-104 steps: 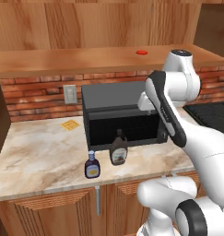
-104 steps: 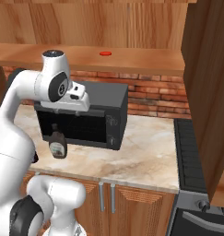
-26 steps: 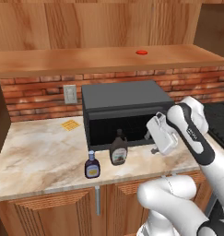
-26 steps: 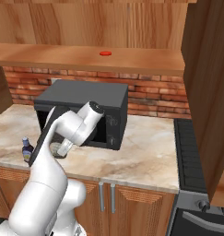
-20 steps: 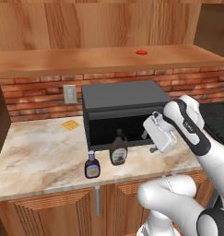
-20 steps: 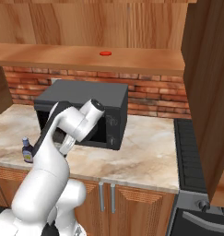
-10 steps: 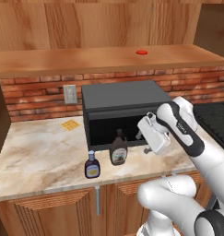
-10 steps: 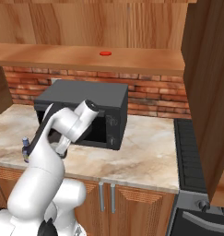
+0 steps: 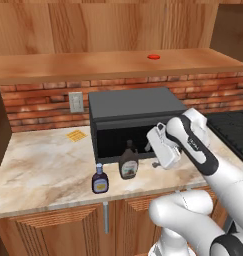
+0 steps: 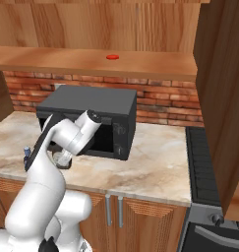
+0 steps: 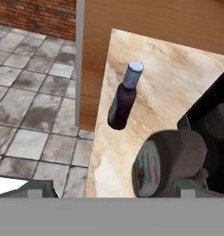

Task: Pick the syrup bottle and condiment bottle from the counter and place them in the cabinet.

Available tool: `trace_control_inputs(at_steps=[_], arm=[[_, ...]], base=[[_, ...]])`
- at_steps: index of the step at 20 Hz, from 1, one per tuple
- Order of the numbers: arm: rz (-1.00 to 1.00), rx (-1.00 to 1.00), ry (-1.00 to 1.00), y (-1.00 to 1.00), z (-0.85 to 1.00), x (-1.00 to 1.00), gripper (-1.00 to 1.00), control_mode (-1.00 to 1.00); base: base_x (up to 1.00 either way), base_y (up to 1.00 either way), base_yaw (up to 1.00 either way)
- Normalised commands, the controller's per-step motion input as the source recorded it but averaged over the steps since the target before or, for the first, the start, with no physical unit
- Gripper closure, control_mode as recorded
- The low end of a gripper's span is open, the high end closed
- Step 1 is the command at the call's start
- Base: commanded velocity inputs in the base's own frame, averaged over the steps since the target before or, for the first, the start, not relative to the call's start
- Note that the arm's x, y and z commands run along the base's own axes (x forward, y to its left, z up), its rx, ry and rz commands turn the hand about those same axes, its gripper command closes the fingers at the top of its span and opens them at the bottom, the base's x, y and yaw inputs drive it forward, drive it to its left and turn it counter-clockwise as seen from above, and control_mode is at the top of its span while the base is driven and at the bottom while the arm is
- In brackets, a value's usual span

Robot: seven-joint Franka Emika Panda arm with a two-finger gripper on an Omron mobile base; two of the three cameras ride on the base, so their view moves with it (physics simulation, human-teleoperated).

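The syrup bottle, dark brown with a black cap and pale label, stands upright on the counter in front of the microwave. Left of it and nearer the counter's front edge is the small condiment bottle with a bluish cap. My gripper hangs open just right of the syrup bottle, level with it and pointing at it, with nothing between its fingers. In the hand view the syrup bottle looms close at lower right, and the condiment bottle stands beyond it. The cabinet's long shelf board runs above.
A black microwave stands open-fronted right behind the bottles. A small red disc lies on the shelf. A stove borders the marble counter on the right. A wall outlet and a yellow tag are at back left.
Over the last second my hand has slid left, closer to the syrup bottle, jaws staying open. Some seconds ago the arm was raised high. Neither bottle has moved.
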Motion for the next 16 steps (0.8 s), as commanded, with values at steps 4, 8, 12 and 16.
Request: trace_control_inputs(at_steps=[4, 8, 12, 16], arm=[[0.0, 0.0, 0.0, 0.0, 0.0, 0.31, -1.0, -1.0], [0.0, 0.0, 0.0, 0.0, 0.0, 0.41, -1.0, -1.0], [0.02, 0.0, 0.0, 0.0, 0.0, 0.41, -1.0, -1.0], [0.02, 0.0, 0.0, 0.0, -0.01, 0.35, -1.0, -1.0]], base=[[0.0, 0.0, 0.0], [0.0, 0.0, 0.0], [0.0, 0.0, 0.0], [0.0, 0.0, 0.0]])
